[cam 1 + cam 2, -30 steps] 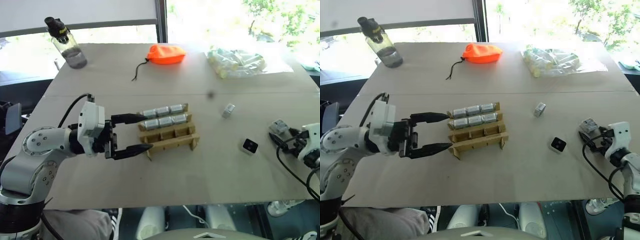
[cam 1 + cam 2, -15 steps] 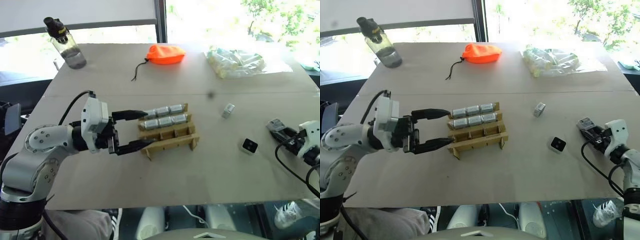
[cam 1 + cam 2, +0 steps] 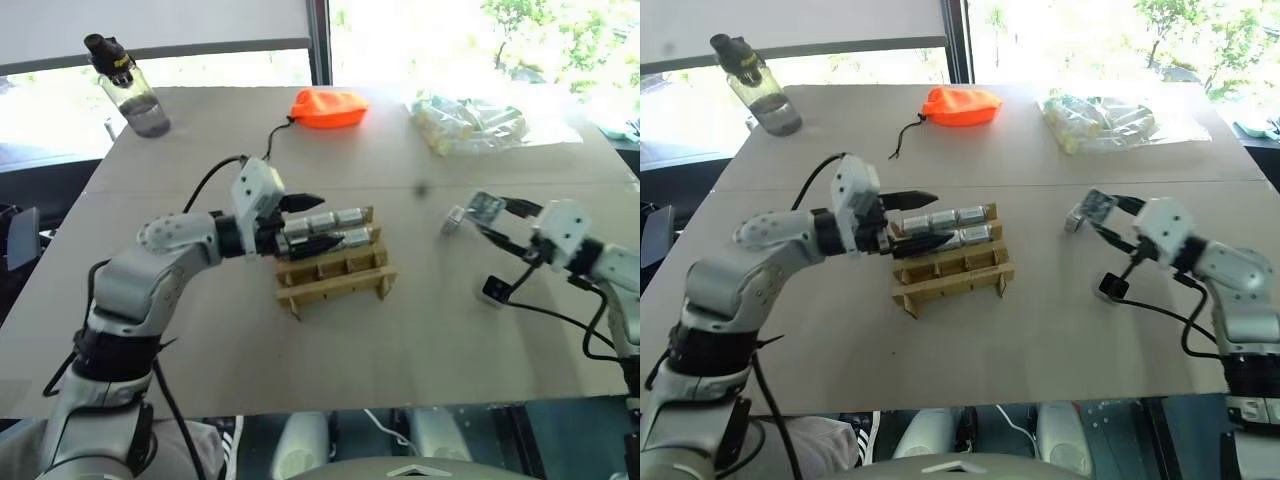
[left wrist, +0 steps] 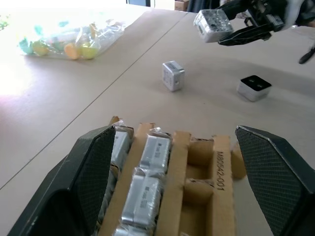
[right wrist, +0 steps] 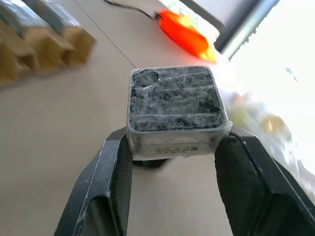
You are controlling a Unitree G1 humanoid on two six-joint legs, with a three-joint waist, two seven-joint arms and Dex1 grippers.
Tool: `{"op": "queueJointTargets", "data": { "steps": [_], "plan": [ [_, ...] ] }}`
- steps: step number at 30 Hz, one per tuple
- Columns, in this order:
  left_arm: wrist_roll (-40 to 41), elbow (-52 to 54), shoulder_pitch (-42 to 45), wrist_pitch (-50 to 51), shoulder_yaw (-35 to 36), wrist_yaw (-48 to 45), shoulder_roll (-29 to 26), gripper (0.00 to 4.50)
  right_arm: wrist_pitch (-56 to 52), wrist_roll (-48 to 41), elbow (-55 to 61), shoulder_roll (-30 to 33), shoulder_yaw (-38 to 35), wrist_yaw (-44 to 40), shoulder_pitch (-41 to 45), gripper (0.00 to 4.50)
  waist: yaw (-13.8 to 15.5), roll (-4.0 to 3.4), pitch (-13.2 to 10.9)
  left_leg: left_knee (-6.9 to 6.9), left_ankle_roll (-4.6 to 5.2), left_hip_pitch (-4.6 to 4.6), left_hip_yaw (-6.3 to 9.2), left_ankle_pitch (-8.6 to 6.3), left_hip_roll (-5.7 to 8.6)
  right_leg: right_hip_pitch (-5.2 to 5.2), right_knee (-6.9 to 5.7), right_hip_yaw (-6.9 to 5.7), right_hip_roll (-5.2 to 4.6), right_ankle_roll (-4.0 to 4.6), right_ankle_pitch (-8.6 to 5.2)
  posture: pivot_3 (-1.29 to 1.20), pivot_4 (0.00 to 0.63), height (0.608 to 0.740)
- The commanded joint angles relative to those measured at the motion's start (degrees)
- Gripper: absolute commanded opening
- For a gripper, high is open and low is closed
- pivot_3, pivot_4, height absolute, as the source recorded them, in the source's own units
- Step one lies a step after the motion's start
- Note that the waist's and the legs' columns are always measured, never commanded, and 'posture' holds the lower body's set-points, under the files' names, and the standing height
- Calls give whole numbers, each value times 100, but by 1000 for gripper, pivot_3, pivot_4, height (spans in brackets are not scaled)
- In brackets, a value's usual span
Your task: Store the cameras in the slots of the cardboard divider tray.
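Fingers of the right gripper (image 5: 172,147) were clamped on one camera (image 5: 174,112), a plastic-wrapped block pinched by its two sides between the black pads, its dark face turned toward the wrist. That camera was held up off the table (image 3: 400,340), to the right of the cardboard divider tray (image 3: 335,272) and well apart from it.

The left gripper (image 3: 318,222) had its fingers spread wide and held nothing. Its upper finger reached over the far row of the tray and its lower finger lay over the second row; whether either tip touched the wrapped blocks could not be told. From the left wrist, the tray lay between and just ahead of the two fingertips.

Counted: six cameras sat in the tray, three in the far row and three in the second row, with the nearest row's slots bare. Two more cameras lay loose on the table beyond the left fingers, a silver one (image 4: 173,75) and one lying with its black face up (image 4: 254,87), the latter below the right fingers. With the held one, that made nine.

Farther off sat one orange pouch (image 3: 328,107), one clear bag of pale tubes (image 3: 470,124) and one bottle (image 3: 128,88).
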State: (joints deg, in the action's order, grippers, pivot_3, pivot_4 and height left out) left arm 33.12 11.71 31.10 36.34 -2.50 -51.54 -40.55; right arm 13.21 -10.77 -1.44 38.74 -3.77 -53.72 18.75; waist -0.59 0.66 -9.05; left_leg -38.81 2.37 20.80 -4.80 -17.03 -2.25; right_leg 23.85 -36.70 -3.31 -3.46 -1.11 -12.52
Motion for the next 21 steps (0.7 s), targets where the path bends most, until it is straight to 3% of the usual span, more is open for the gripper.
{"op": "queueJointTargets", "data": {
  "steps": [1,9,21],
  "plan": [
    [42,-439,524,188,-70,-214,171,4065,277,299,475,-26,407,-74,301,1855,22,6,-4,-5,0,4,2,0,1,0,-1,-2,-1,8,5,0,150,726],
    [-212,-1191,1289,403,-630,-888,429,4065,1730,1855,-37,-231,1706,10,1378,1855,14,12,-8,-55,4,91,28,-2,10,52,-3,-37,-11,3,3,0,150,726],
    [-208,-1089,1315,845,-728,-1320,330,4065,2662,2542,-785,-528,2068,635,1982,1855,12,14,-9,-56,2,117,38,-1,10,76,-10,-48,-16,4,4,0,150,726]
  ]
}}
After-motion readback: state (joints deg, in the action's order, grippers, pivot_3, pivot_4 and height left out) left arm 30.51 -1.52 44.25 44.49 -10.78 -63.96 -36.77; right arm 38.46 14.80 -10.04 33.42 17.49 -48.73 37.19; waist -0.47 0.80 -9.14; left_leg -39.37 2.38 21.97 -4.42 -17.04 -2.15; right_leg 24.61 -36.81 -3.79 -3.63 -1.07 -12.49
